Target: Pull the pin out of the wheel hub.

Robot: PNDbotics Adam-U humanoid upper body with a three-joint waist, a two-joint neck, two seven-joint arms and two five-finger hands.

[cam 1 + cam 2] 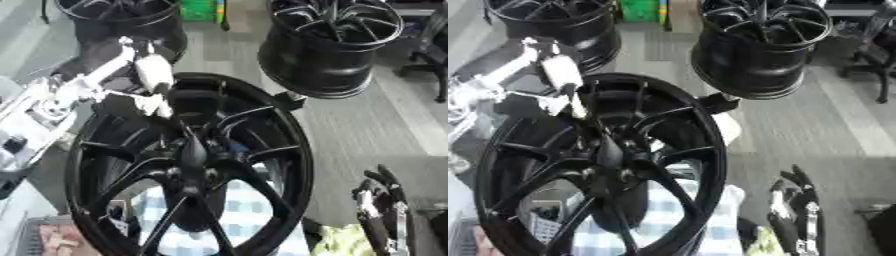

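Front and centre of the left eye view stands the black wheel hub (188, 165); the left hand (150, 75) reaches over its upper rim, finger state unclear. Right of the hub, the right eye view shows the right hand (796, 210), fingers partly curled, upward.

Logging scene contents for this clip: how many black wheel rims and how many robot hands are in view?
Black wheel rims: 3, the near wheel hub, one far left, one far right.
Robot hands: 2, the left hand at the near rim's upper edge, the right hand idle at lower right, fingers up.
Total: 5
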